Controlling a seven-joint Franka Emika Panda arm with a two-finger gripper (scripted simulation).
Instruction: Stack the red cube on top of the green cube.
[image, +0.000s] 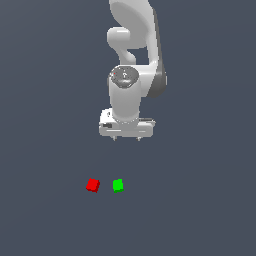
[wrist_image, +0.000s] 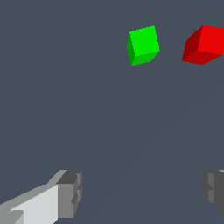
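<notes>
Cubes sat untouched on the flat, dark grey-blue floor as the white, glossy Franka Panda arm hung above them. The tiny, plain, bright red cube lay on the floor toward the exterior view's left, with the tiny, plain, bright green cube of the same size near it on the exterior view's right, the 2 separated by a narrow strip of bare floor. The arm's pale grey gripper pointed downward, raised clear of both cubes and holding nothing. In the wrist view, its 2 grey fingertips stood wide apart, with only floor between them. The green cube and the red cube appeared side by side in that view, well apart from the fingers.
</notes>
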